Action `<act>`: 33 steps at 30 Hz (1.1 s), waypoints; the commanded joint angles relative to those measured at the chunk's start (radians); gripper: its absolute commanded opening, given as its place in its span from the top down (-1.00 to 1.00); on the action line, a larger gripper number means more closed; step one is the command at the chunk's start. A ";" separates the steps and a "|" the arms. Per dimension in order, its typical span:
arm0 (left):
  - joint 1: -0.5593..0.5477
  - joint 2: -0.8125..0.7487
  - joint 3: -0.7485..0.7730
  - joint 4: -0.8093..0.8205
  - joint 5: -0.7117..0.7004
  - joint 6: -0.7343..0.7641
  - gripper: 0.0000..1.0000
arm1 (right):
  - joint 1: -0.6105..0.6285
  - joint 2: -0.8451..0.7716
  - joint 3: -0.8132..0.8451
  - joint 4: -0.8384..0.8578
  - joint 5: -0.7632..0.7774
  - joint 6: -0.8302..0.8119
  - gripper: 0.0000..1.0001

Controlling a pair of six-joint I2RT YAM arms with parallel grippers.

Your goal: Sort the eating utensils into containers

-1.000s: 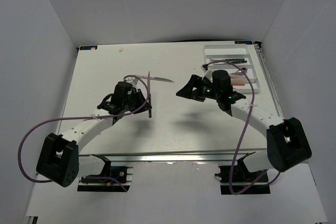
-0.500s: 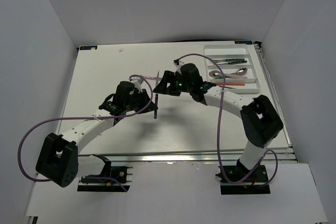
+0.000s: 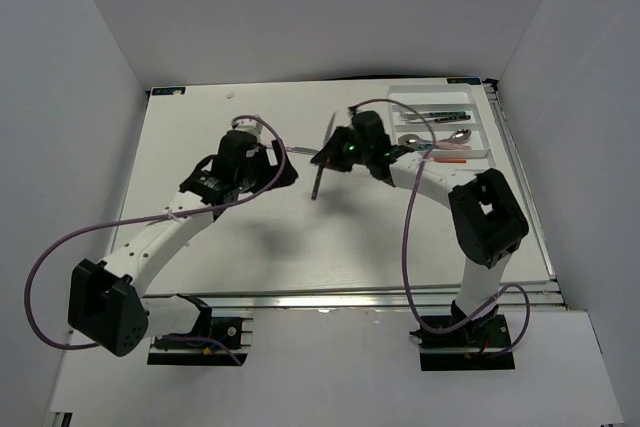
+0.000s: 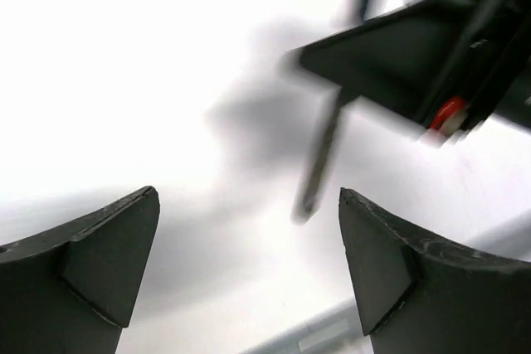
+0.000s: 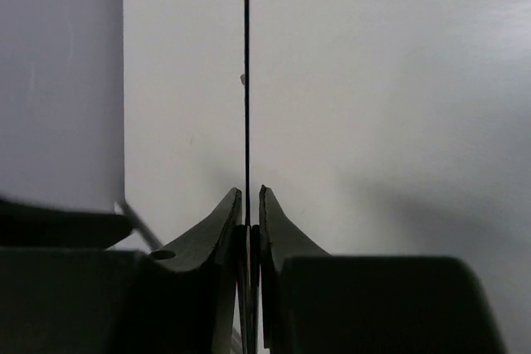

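- Top external: the right gripper [image 3: 328, 154] pinches a thin dark utensil [image 3: 316, 185] near mid-length, tilted. We cannot tell whether its lower tip clears the table [image 3: 200, 237]. The tray [image 3: 436, 91] lies well apart, to the right. Risk: a swing trayward drags that tip, or one leftward clips the left gripper [image 3: 278, 169] nearby.
- Left wrist: the left arm's fingers [image 4: 108, 246] are spread wide and hold nothing. The utensil [image 4: 319, 163] hangs blurred beyond them. Risk: advancing now knocks it.
- Right wrist: 2 fingers [image 5: 222, 230] are clamped on the utensil [image 5: 246, 80], seen edge-on. Risk: a narrow pinch on a long lever, so it may pivot or slip.
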 commanded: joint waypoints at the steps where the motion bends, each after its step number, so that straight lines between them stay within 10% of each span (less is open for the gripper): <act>1: 0.005 -0.077 0.109 -0.181 -0.367 0.025 -0.96 | -0.214 -0.043 0.016 -0.001 0.157 0.125 1.00; 7: 0.005 -0.109 0.086 -0.233 -0.445 0.096 -0.96 | -0.452 0.133 0.340 -0.214 0.432 0.268 1.00; 15: 0.006 -0.097 0.003 -0.152 -0.416 0.139 -0.96 | -0.647 0.588 0.996 -0.445 0.420 0.357 1.00; 28: 0.008 -0.109 -0.025 -0.109 -0.365 0.159 -0.96 | -0.716 0.759 0.983 -0.050 0.309 0.455 1.00; 33: 0.006 -0.106 -0.034 -0.107 -0.350 0.157 -0.96 | -0.712 0.754 0.954 -0.049 0.325 0.454 0.40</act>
